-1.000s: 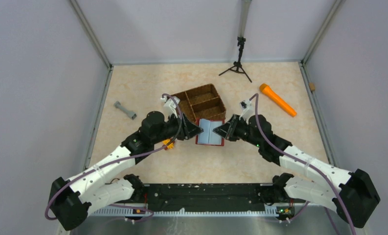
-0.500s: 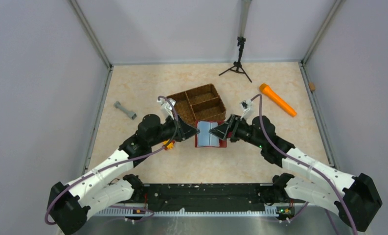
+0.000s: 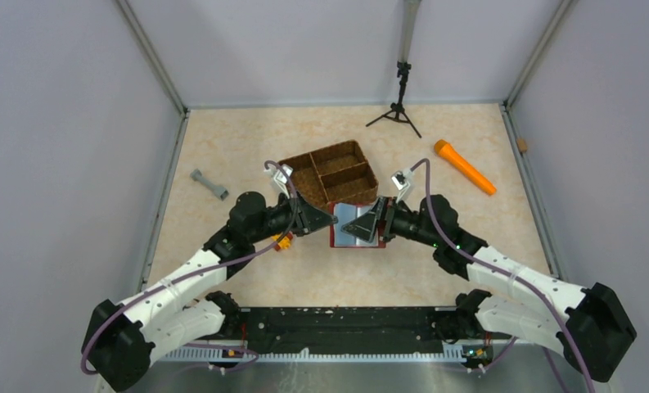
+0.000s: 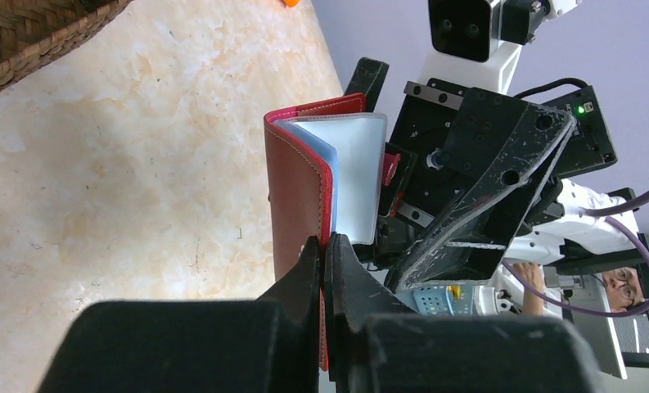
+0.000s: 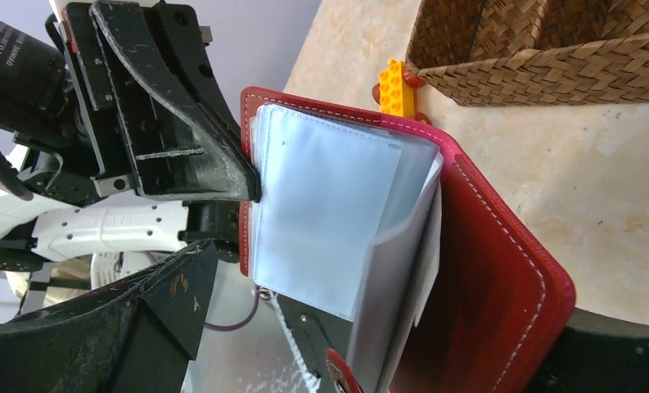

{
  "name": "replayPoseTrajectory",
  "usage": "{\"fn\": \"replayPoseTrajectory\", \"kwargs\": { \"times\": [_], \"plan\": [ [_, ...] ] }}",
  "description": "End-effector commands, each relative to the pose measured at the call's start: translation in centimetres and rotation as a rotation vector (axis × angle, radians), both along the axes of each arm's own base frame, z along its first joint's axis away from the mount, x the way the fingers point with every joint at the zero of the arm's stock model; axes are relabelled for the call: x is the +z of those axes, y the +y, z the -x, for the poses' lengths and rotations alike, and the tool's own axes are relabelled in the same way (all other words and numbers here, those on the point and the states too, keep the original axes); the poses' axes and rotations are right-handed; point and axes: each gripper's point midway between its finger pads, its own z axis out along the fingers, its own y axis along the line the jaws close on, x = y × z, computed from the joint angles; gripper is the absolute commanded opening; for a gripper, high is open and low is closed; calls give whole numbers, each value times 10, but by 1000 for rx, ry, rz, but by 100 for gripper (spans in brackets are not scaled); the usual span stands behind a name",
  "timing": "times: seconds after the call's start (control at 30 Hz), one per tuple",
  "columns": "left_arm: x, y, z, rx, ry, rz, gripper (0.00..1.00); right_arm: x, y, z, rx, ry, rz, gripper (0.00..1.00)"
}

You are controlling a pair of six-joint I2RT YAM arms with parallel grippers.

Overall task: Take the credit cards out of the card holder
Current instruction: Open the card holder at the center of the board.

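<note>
The small dark red leather card holder (image 4: 298, 192) stands open beside the brown wicker basket (image 3: 349, 195). The left jaws pinch its cover tight. The right jaws gape wide around it.

My left arm (image 3: 182, 274) reaches forward and inward from its base, wrist turned toward the centre; the left gripper (image 4: 322, 248) has its fingers pressed tight together, pinching the cover edge of the card holder (image 4: 296, 196); my right arm (image 3: 517, 278) mirrors it from the other side; the right gripper (image 3: 360, 225) faces the left one, jaws spread wide with the holder between them; both grippers sit close together.
</note>
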Motion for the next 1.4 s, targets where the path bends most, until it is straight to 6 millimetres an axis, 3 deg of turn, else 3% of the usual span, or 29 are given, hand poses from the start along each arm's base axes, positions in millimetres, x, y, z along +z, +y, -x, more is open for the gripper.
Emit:
{"fn": "replayPoseTrajectory", "kwargs": {
  "times": [0.0,0.13,0.2,0.37,0.47,0.5,0.57,0.67,0.77,0.83,0.93,1.0,1.07,1.1,1.23,1.3,1.37],
  "plan": [
    [30,-6,2,-33,-60,86,0,15,9,4,46,-60,2,96],
    [32,-8,2,-48,-51,96,0,5,13,-1,33,-40,70,96],
    [32,-10,3,-60,-48,106,0,2,13,-1,32,-33,76,90],
    [31,-9,4,-59,-42,110,0,-8,6,-6,-9,-21,130,58],
    [31,-8,3,-49,-44,104,0,-8,1,-6,-32,-23,134,29],
    [31,-7,4,-50,-44,104,0,-7,-1,-6,-42,-24,136,26],
    [31,-6,3,-45,-44,103,0,-9,-6,-8,-69,-19,151,27],
    [31,-3,1,-21,-48,90,0,-11,-15,-13,-117,-22,192,50],
    [30,1,-1,-5,-48,87,0,-12,-24,-13,-150,-28,216,53],
    [29,1,-1,-3,-44,87,0,-9,-26,-12,-153,-39,200,49],
    [27,0,0,-17,-34,86,0,-1,-25,-9,-145,-49,168,27],
    [25,-1,0,-23,-29,81,1,1,-24,-7,-136,-46,157,19],
    [21,-1,0,-24,-30,70,10,9,-21,-7,-130,-60,128,8],
    [21,-1,0,-24,-30,67,19,11,-20,-6,-124,-62,121,6],
    [19,-4,4,-62,-50,62,69,17,-17,-3,-106,-59,91,2],
    [15,-7,5,-85,-42,47,78,21,-15,-2,-95,-60,72,2],
    [10,-10,6,-112,-30,32,80,24,-13,0,-83,-57,55,1]
  ]
}}
